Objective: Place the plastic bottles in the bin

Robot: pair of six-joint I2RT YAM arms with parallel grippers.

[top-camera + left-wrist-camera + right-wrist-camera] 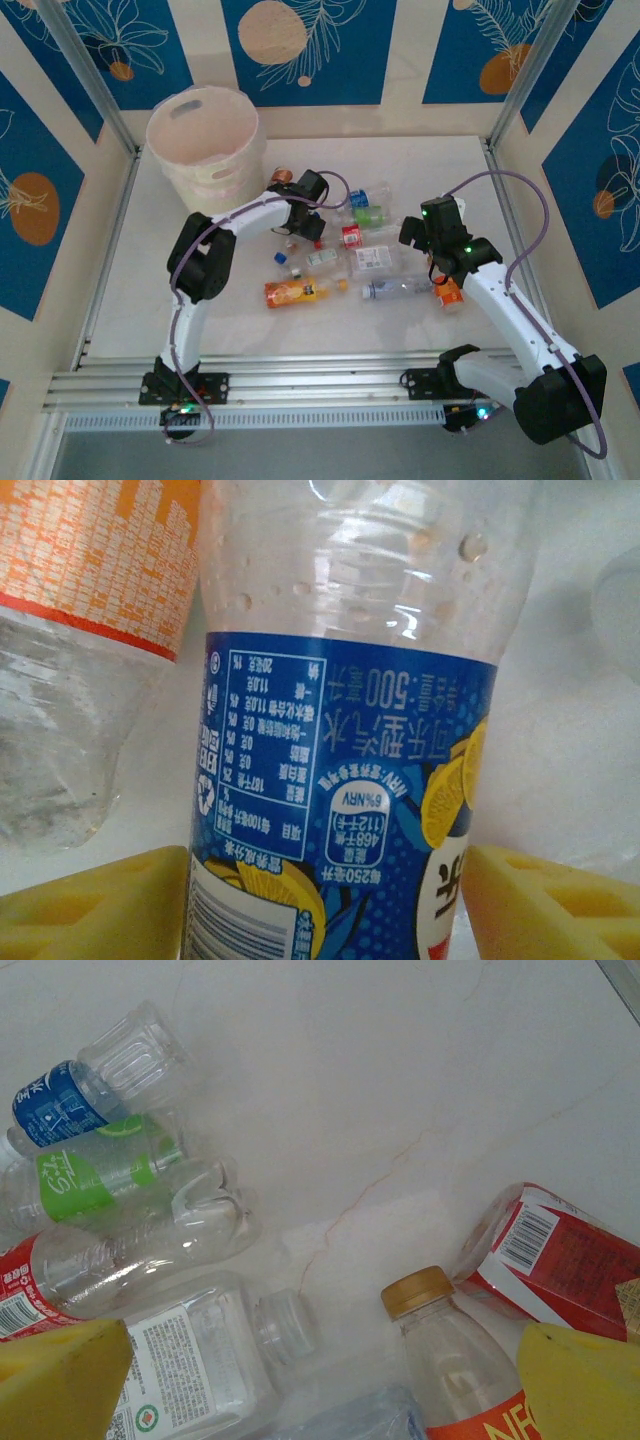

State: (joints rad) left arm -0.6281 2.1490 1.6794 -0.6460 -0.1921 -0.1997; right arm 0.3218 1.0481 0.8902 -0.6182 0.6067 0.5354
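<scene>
Bin [205, 140]: upright on the table [130, 300], well beyond the left gripper [308, 228].
Plastic bottles [350, 255]: lying scattered between the two grippers.
Blue-labelled bottle [340, 780]: clamped between the left fingers [90, 910], cap and base cut off. Orange-labelled bottle [90, 570] crowds just beside it.
Right gripper [320, 1350]: spread wide, holding nothing, above the gold-capped bottle [450, 1360]. Red-labelled bottle [570, 1260] lies just past one finger.

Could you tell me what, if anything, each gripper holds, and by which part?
The left gripper clasps the blue-labelled bottle across its labelled middle; the right gripper is open, holding nothing.
</scene>
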